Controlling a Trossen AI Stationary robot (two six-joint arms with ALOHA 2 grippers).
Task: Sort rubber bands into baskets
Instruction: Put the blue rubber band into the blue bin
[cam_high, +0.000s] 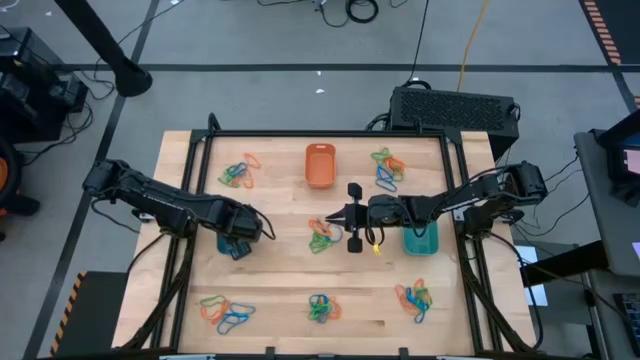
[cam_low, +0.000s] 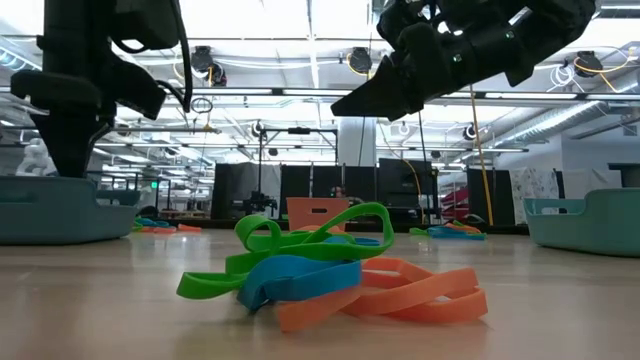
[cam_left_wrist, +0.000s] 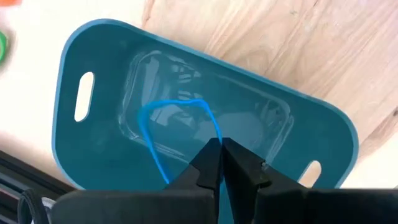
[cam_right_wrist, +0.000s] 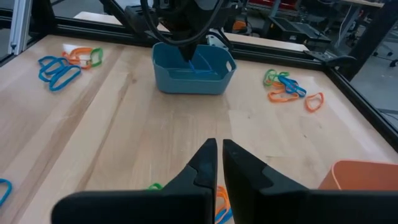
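Wooden tabletop (cam_high: 280, 290) inside a black frame carried 3 baskets and scattered clusters of rubber bands.

At left centre of the high view, the left gripper (cam_high: 238, 240) hung over the blue basket (cam_left_wrist: 93, 68) with its fingers nearly together; a blue rubber band (cam_left_wrist: 177, 118) hung from the fingertips, probably so it would land with its own colour. At centre, the right gripper (cam_high: 352, 216) hovered shut and empty beside the middle pile of bands (cam_high: 322, 235), apparently placed for a next pick. The orange basket (cam_high: 320, 165) sat upper centre and the teal basket (cam_high: 420, 240) right of centre, each within an arm's reach.
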